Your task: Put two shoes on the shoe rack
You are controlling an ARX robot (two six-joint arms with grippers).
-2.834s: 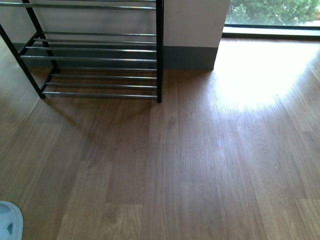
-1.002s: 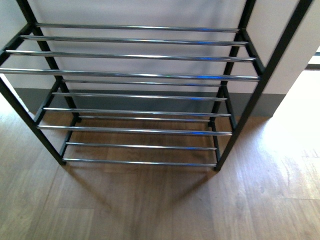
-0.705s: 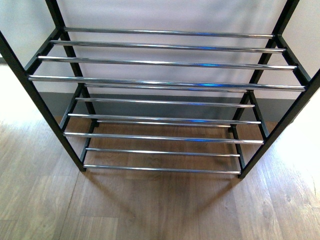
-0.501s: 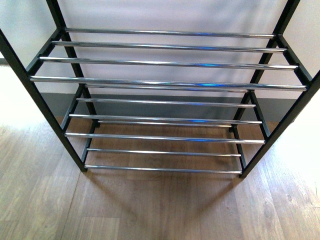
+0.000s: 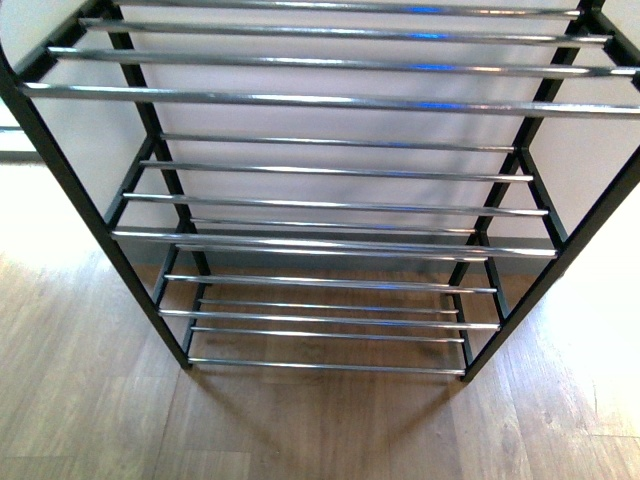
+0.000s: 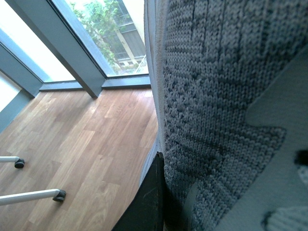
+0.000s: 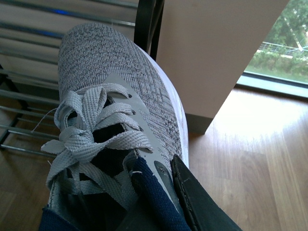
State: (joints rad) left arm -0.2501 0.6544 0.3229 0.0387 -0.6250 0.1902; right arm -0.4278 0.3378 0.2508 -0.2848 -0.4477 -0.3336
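1. The right gripper pinches the navy collar of a grey knit lace-up sneaker with light laces and white sole
2. The left gripper presses a black finger to the second grey knit sneaker; jaws look clamped, other finger hidden
3. Both should be light and soft-walled; collar grips may let toes droop
4. The black-framed chrome-rod shoe rack fills the front view's centre, shoeless
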